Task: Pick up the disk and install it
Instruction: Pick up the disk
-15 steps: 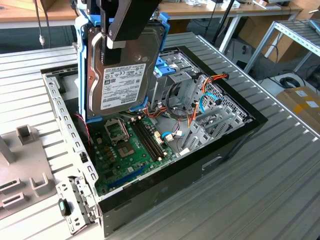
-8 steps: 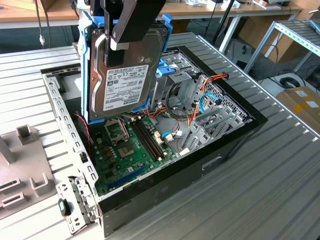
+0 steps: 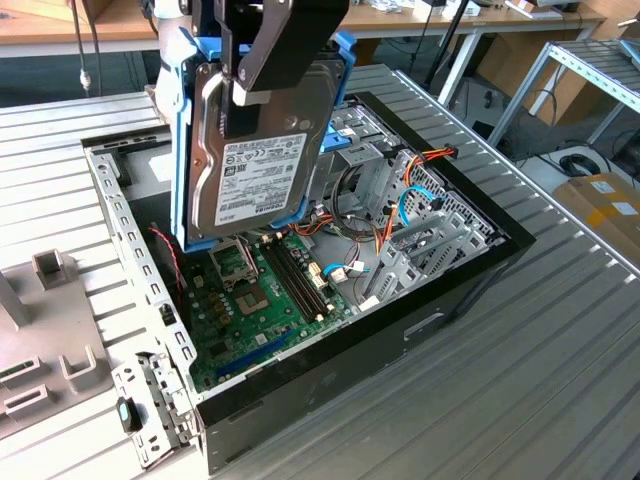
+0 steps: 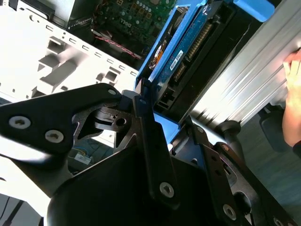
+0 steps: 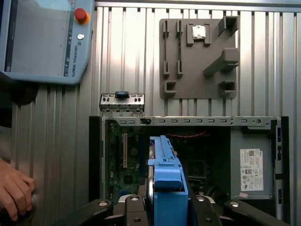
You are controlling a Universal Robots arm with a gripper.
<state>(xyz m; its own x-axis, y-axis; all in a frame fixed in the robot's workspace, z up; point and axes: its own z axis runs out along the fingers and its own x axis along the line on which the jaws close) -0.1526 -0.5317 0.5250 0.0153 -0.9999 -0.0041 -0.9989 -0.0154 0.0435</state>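
The end effector (image 3: 250, 85) is clamped on the disk (image 3: 255, 160), its black fingers closed against the two broad faces. The disk hangs on edge in the air, clear of the bench (image 3: 520, 380), with its white label turned toward the exterior view and its blue carrier rail (image 3: 183, 130) framing the sides. It is above the open computer case (image 3: 440, 300), over the end of the green motherboard (image 3: 270, 300) that lies further from the exterior view, and touches nothing inside. Toward the exterior view's right of the disk, inside the case, are metal bays and loose orange and blue cables (image 3: 400, 205).

In the second wrist view the disk appears edge-on, its connector side showing, with a black finger pressed on each side of the blue frame.

In the first wrist view a grey fixture plate (image 5: 197, 56) lies on the ribbed bench beyond the case, and a small metal bracket (image 5: 121, 102) lies just outside the case wall. A teach pendant (image 5: 44, 40) sits at a corner of the bench, and a person's hand (image 5: 14, 193) rests near the bench edge, well apart from the case. A grey box with a white label (image 5: 254, 169) fills one end of the case
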